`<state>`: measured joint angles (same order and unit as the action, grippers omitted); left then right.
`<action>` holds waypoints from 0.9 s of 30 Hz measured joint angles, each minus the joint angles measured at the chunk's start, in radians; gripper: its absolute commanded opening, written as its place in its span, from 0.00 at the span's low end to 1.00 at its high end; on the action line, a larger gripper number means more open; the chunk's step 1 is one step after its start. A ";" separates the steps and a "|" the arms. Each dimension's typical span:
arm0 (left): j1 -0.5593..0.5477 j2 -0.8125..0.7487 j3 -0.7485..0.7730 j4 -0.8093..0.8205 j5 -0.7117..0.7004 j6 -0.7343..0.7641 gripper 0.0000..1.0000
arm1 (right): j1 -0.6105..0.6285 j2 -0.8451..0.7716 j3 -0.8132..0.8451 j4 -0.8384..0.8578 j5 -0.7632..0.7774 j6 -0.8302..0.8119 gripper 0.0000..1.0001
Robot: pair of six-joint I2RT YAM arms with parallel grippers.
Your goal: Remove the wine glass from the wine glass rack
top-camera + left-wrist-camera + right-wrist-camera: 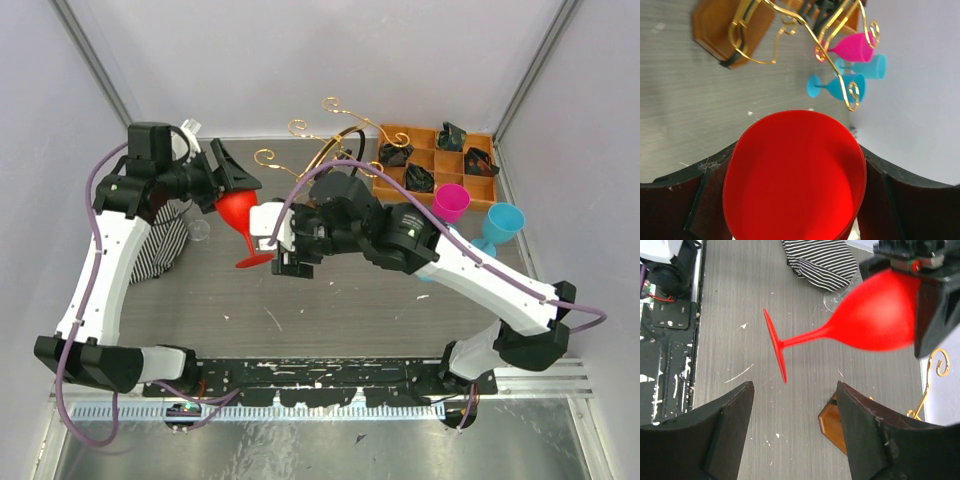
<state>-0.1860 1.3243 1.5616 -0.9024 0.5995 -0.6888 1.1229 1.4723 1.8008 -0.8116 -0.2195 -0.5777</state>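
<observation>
The red wine glass [238, 212] is off the rack, lying nearly sideways above the table. My left gripper [230, 185] is shut on its bowl [795, 175], one finger on each side. Its stem and foot [776, 347] point toward my right gripper [795, 387], which is open and empty just short of the foot; it also shows in the top view [290, 265]. The wine glass rack's gold wire scrolls [330, 135] rise behind the right wrist. Its brown base [720, 30] stands on the table, and one corner [832, 425] shows beside the right finger.
A pink glass [450, 202] and a blue glass [503, 222] stand right of the rack; a second blue one [840, 87] shows beside them. An orange compartmented tray [432, 128] with dark items sits at the back right. A striped cloth [165, 235] and a clear glass [200, 232] lie at the left.
</observation>
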 measured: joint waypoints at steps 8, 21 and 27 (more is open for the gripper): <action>0.001 -0.151 -0.177 0.110 -0.226 0.129 0.80 | 0.000 -0.160 -0.164 0.105 0.126 0.035 0.84; -0.118 -0.378 -0.795 0.765 -0.589 0.379 0.76 | -0.001 -0.214 -0.267 0.222 0.309 0.076 0.82; -0.208 -0.390 -0.968 1.133 -0.738 0.535 0.79 | -0.002 -0.198 -0.275 0.245 0.334 0.088 0.81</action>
<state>-0.3943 0.9344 0.5938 0.2302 -0.1387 -0.1535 1.1206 1.2747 1.5257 -0.5663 0.1146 -0.4900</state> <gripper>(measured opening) 0.803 0.813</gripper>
